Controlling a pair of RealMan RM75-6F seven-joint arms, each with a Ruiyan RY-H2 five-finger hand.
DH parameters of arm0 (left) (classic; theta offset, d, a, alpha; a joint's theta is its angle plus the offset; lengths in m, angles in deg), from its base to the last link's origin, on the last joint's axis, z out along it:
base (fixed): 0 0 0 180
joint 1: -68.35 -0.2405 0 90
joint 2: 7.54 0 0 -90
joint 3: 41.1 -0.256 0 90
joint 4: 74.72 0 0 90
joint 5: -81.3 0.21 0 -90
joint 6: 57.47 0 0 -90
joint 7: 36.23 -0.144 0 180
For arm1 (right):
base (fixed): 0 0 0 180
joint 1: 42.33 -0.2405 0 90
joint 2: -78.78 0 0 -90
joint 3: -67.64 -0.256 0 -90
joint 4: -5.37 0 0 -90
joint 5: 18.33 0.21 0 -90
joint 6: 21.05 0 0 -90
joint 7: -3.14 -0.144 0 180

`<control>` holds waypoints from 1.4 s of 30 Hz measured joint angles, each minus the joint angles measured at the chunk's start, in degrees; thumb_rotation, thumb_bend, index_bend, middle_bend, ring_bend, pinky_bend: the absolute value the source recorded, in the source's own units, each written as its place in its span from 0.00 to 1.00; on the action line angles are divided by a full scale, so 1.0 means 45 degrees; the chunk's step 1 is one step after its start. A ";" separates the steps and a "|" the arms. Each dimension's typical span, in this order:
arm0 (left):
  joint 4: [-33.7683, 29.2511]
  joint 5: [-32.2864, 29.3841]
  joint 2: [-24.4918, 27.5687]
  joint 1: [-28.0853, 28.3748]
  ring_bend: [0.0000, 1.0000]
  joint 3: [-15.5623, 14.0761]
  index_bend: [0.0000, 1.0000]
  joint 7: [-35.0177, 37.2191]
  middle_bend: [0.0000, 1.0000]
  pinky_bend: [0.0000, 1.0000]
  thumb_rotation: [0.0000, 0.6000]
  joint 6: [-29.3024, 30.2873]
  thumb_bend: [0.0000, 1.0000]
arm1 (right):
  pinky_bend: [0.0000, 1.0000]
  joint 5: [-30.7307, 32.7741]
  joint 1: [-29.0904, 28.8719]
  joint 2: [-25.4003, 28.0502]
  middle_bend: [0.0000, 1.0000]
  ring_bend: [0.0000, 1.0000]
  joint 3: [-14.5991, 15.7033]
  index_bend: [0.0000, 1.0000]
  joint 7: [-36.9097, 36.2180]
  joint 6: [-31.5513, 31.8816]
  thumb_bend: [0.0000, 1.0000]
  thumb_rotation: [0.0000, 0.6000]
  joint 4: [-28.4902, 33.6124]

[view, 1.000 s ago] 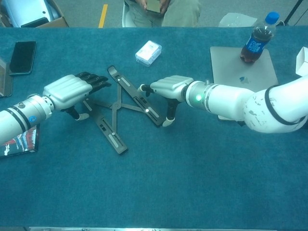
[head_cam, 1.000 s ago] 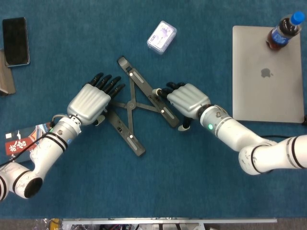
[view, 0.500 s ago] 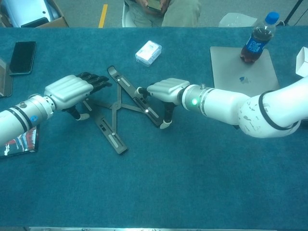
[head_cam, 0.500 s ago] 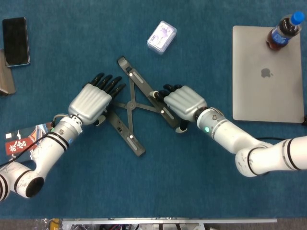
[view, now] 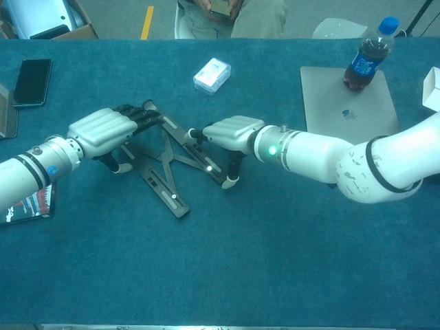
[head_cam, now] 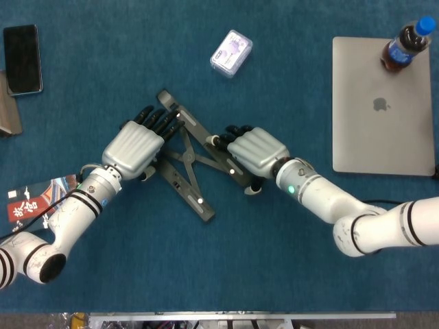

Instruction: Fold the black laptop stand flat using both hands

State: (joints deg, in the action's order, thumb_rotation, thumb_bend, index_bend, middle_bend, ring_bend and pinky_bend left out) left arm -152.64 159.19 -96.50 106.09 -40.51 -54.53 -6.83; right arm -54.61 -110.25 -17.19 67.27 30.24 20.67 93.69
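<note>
The black laptop stand (head_cam: 190, 186) lies on the blue table as a narrow X, its crossed bars (view: 170, 194) partly drawn together. My left hand (head_cam: 135, 146) lies palm down over the stand's left side, its dark fingers stretched across the upper ends of the bars. My right hand (head_cam: 255, 151) lies palm down on the right bar, fingers toward the hinge and thumb down by the bar's lower end. In the chest view the left hand (view: 103, 129) and right hand (view: 230, 130) face each other across the stand. Neither hand wraps around a bar.
A white box (head_cam: 231, 52) lies just beyond the stand. At the right a silver laptop (head_cam: 381, 130) carries a cola bottle (head_cam: 405, 44). At the far left lie a phone (head_cam: 22, 58) and a booklet (head_cam: 34, 195).
Both hands have moved inward toward each other. The stand's X has narrowed and it has turned and slid a little toward me.
</note>
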 measured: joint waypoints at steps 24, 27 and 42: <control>-0.0243 0.0016 -0.0037 0.0085 0.00 -0.0035 0.00 0.0139 0.00 0.03 1.00 0.0015 0.25 | 0.14 -0.0521 0.0088 -0.0369 0.11 0.00 -0.0275 0.00 -0.0127 -0.0096 0.08 1.00 0.0212; -0.0339 0.0005 0.0023 0.0076 0.00 -0.0053 0.00 0.0078 0.00 0.03 1.00 0.0036 0.25 | 0.14 -0.0558 0.0097 -0.0339 0.10 0.00 -0.0281 0.00 -0.0153 -0.0125 0.08 1.00 0.0285; -0.2024 -0.0303 0.1688 -0.0365 0.00 -0.0133 0.00 -0.0314 0.00 0.03 1.00 0.0676 0.25 | 0.14 -0.1690 0.0216 0.1249 0.10 0.00 -0.0403 0.00 -0.0459 -0.0242 0.09 1.00 0.1377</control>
State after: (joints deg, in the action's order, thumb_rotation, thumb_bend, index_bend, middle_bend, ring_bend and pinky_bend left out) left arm -161.75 157.82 -88.90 104.45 -41.11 -55.94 -3.79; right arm -62.22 -109.27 -11.57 65.46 28.18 19.58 99.89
